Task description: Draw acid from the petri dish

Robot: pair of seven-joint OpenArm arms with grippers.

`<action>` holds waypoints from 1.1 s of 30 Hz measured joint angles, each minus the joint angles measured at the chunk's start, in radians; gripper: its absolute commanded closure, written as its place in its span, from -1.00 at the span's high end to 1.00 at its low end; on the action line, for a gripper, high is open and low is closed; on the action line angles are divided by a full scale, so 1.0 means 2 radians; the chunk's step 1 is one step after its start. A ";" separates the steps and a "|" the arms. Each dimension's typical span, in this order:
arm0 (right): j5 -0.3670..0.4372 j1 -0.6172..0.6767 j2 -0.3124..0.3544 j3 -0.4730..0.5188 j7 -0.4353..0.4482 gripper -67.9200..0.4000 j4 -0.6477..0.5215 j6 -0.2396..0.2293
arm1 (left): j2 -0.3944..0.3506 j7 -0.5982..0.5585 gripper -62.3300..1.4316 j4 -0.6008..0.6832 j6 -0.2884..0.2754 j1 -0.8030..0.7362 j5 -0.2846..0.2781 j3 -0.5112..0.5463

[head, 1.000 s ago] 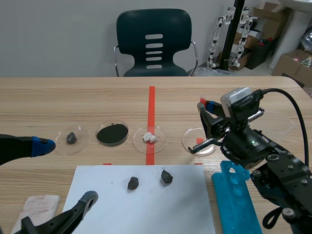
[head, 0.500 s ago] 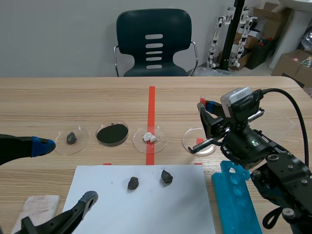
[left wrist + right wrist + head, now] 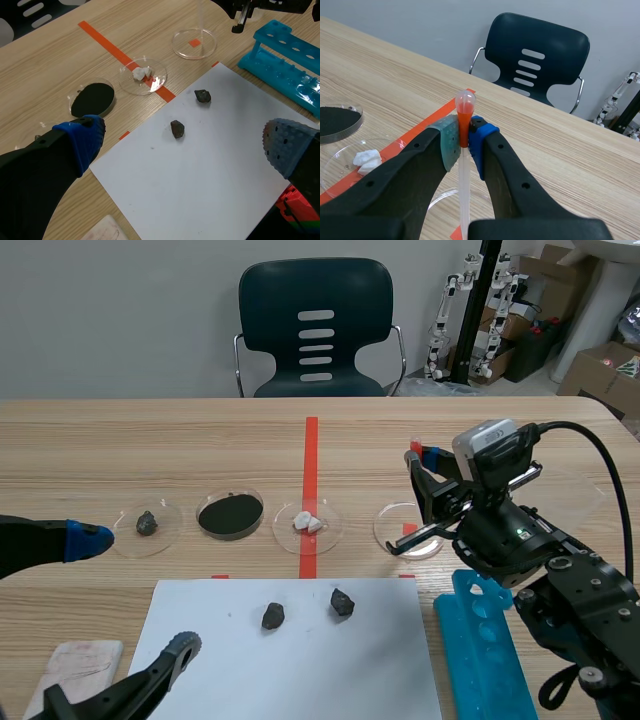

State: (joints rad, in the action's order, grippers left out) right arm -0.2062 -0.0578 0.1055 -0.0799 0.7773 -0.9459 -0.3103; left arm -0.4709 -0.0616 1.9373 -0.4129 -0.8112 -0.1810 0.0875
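Showing the right gripper (image 3: 464,136) closed on a pipette (image 3: 464,106): its grey-green and blue pads (image 3: 448,141) pinch the orange-red neck just below the clear bulb. The bulb stands upright at 12 o'clock above the fingers, and the clear stem hangs straight down between them. Under the stem lies the clear petri dish (image 3: 388,522), the task's vessel, set over an orange-red tape square. Whether the tip touches the dish's contents cannot be told.

In the scene view this dish sits at the 3 o'clock end of a row of four. At its 9 o'clock, astride the central tape line, lies a dish of white lumps (image 3: 307,523). Further toward 9 o'clock are a dish of black powder (image 3: 231,515) and then a dish with one dark stone (image 3: 147,524).

At 6 o'clock of the row lies a white sheet (image 3: 300,670) bearing two dark stones (image 3: 273,616), side by side and apart. A blue tube rack (image 3: 480,660) lies at 3 o'clock of the sheet, just beside its edge and under the right arm.

The left gripper (image 3: 185,150) hovers at the sheet's 9 o'clock edge with its fingers spread wide. Its blue pad is toward the dish row, its grey pad is nearer the robot, and nothing is between them. A pale cloth (image 3: 73,665) lies at 9 o'clock of the sheet. A dark chair (image 3: 316,330) stands at 12 o'clock beyond the table (image 3: 150,440).
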 measured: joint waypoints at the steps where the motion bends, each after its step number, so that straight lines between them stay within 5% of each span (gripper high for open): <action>1: 0.000 0.000 0.000 0.000 0.000 -0.83 0.000 0.000 | 0.000 0.000 1.00 0.000 0.000 0.000 0.000 0.000; 33: 0.000 0.000 0.000 0.000 0.000 -0.79 0.000 0.000 | 0.000 0.000 1.00 0.000 0.000 0.000 0.000 0.000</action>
State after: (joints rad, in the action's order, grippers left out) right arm -0.2062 -0.0578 0.1055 -0.0799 0.7773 -0.9459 -0.3103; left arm -0.4709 -0.0616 1.9373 -0.4129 -0.8112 -0.1810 0.0875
